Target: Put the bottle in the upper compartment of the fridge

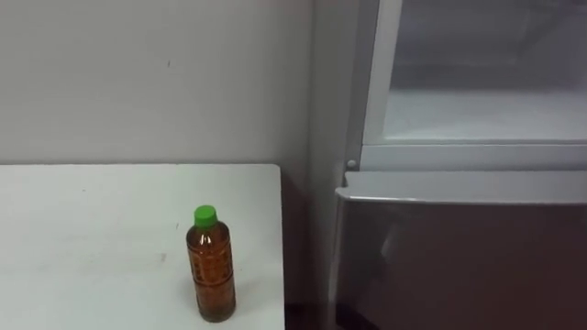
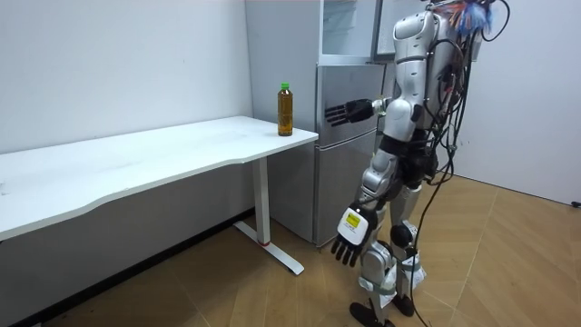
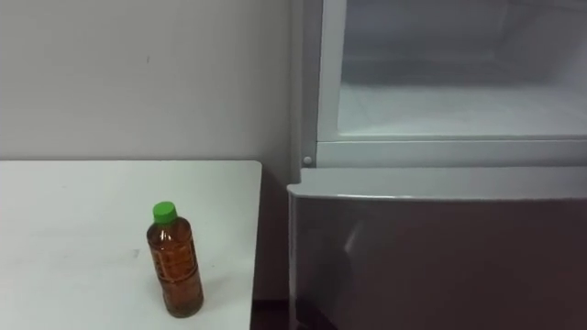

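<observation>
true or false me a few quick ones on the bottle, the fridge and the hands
1. The bottle stands upright on the table. True.
2. The bottle is capped in red. False: its cap is green.
3. The upper fridge is open. True.
4. The left hand holds the bottle. False: it hangs open and empty at the robot's side.
5. The right hand is raised before the fridge, open. True.
</observation>
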`<state>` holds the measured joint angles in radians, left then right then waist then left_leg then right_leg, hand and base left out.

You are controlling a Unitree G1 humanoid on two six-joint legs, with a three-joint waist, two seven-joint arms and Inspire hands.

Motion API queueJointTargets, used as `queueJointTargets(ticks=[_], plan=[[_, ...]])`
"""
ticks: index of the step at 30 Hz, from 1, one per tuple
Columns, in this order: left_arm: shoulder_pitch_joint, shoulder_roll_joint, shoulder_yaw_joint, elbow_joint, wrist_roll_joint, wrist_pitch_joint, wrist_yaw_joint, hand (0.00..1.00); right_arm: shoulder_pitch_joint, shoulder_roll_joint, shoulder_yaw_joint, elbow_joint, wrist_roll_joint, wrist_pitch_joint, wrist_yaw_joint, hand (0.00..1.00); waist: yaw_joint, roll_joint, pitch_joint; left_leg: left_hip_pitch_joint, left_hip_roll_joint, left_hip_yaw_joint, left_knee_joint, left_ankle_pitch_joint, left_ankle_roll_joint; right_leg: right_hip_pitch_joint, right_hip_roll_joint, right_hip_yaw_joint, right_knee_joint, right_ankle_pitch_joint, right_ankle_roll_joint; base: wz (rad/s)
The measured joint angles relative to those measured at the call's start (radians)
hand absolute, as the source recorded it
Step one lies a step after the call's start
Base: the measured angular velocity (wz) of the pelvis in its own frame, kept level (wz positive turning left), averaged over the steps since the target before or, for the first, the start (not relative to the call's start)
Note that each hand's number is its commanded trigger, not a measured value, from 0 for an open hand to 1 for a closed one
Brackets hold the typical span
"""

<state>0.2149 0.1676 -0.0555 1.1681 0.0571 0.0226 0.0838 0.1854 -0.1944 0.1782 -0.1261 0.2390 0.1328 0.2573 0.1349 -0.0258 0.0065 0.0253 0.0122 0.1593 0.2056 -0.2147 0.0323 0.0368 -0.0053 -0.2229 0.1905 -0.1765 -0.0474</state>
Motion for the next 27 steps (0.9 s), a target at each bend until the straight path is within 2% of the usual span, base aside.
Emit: queueJointTargets(ticks=[3, 5, 6, 8, 10, 13, 17, 22, 27], plan=[[0.001, 0.000, 0.000, 0.000, 0.004, 0.001, 0.000, 0.00, -0.067, 0.007, 0.018, 0.000, 0.028, -0.002, -0.021, 0.00, 0.006, -0.009, 0.0042, 0.002, 0.000, 0.000, 0.000, 0.001, 0.000, 0.002, 0.000, -0.001, -0.002, 0.000, 0.000, 0.00], [0.002, 0.001, 0.000, -0.001, 0.003, 0.001, 0.000, 0.00, -0.131, 0.007, 0.046, -0.001, 0.071, -0.020, -0.030, 0.00, 0.007, -0.014, 0.0069, 0.003, 0.000, -0.002, 0.000, 0.001, 0.000, 0.009, 0.000, -0.007, -0.005, 0.000, 0.000, 0.14], [0.001, 0.001, 0.000, -0.001, 0.004, 0.002, 0.001, 0.00, -0.168, 0.013, 0.059, -0.001, 0.102, -0.040, -0.037, 0.00, 0.007, -0.023, 0.0056, 0.004, -0.001, -0.003, 0.000, 0.001, 0.000, 0.016, -0.002, -0.017, -0.009, -0.001, 0.001, 0.26], [0.000, 0.001, -0.001, -0.007, 0.004, 0.006, 0.003, 0.00, -0.214, 0.030, 0.078, 0.000, 0.143, -0.057, -0.050, 0.00, 0.007, -0.038, 0.0019, 0.003, -0.001, -0.003, 0.001, 0.001, 0.000, 0.026, -0.004, -0.035, -0.022, 0.000, 0.004, 0.31], [-0.002, 0.000, -0.001, -0.010, 0.004, 0.015, 0.003, 0.00, -0.242, 0.049, 0.090, 0.000, 0.167, -0.067, -0.063, 0.00, 0.009, -0.046, 0.0026, 0.003, -0.004, -0.011, 0.001, 0.001, 0.000, 0.037, -0.008, -0.055, -0.026, -0.001, 0.007, 0.30], [-0.005, 0.002, 0.000, -0.010, 0.004, 0.023, 0.005, 0.00, -0.253, 0.050, 0.121, 0.006, 0.205, -0.077, -0.077, 0.00, 0.018, -0.044, 0.0041, 0.000, -0.008, -0.023, 0.001, -0.001, 0.003, 0.039, -0.014, -0.079, -0.022, -0.001, 0.014, 0.18], [-0.008, 0.002, 0.000, -0.010, 0.004, 0.024, 0.024, 0.00, -0.258, 0.045, 0.156, 0.028, 0.206, -0.077, -0.093, 0.00, 0.041, -0.041, 0.0045, -0.007, -0.009, -0.027, 0.000, -0.001, 0.005, 0.032, -0.015, -0.084, -0.020, 0.002, 0.017, 0.01], [-0.010, 0.002, 0.002, -0.010, 0.020, 0.024, 0.024, 0.00, -0.276, 0.044, 0.178, 0.028, 0.205, -0.077, -0.093, 0.00, 0.046, -0.031, 0.0015, -0.008, -0.009, -0.028, 0.000, -0.001, 0.005, 0.032, -0.016, -0.095, -0.020, 0.002, 0.017, 0.00], [-0.009, 0.001, 0.002, -0.012, 0.024, 0.025, 0.024, 0.00, -0.286, 0.042, 0.193, 0.028, 0.205, -0.077, -0.092, 0.00, 0.056, -0.031, -0.0004, -0.014, -0.010, -0.027, 0.005, 0.000, 0.007, 0.029, -0.024, -0.135, -0.019, 0.002, 0.017, 0.00]])
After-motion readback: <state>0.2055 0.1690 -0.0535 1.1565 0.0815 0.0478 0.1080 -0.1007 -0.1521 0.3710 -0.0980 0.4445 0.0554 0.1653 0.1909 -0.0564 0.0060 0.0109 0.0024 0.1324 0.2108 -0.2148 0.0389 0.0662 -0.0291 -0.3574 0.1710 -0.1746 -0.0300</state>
